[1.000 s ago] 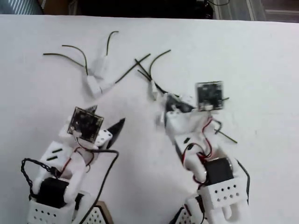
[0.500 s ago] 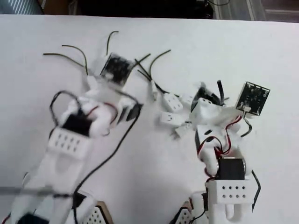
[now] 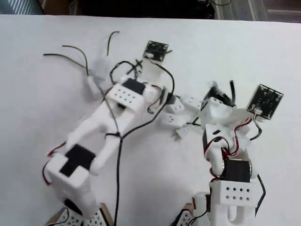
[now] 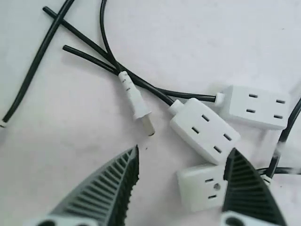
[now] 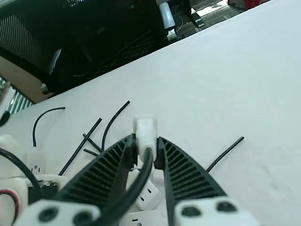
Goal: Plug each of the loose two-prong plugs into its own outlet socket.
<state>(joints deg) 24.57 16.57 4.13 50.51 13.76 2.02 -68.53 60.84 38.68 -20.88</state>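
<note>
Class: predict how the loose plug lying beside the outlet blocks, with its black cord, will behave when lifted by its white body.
The plug probably lifts lightly and stays rigid, being small moulded plastic. Its thin cord curves freely, so it will likely trail and flop.

White table [image 3: 263,56]; perhaps a dark chair [image 5: 94,42] behind.

The right gripper [image 5: 145,142] clamps a white two-prong plug [image 5: 144,129] between its ribbed black fingers [image 5: 186,174]. The plug's body stands out past the fingertips, and its black cord [image 5: 136,186] runs back between them into the foreground. Under the fingers a white outlet socket [image 5: 146,192] lies on the white table [image 5: 244,80]. Loose cord pieces [image 5: 113,120] lie on the table beyond the plug, and another short piece [image 5: 225,154] lies beside one finger. A dark mesh chair [image 5: 61,42] stands past the table's far edge.
</note>
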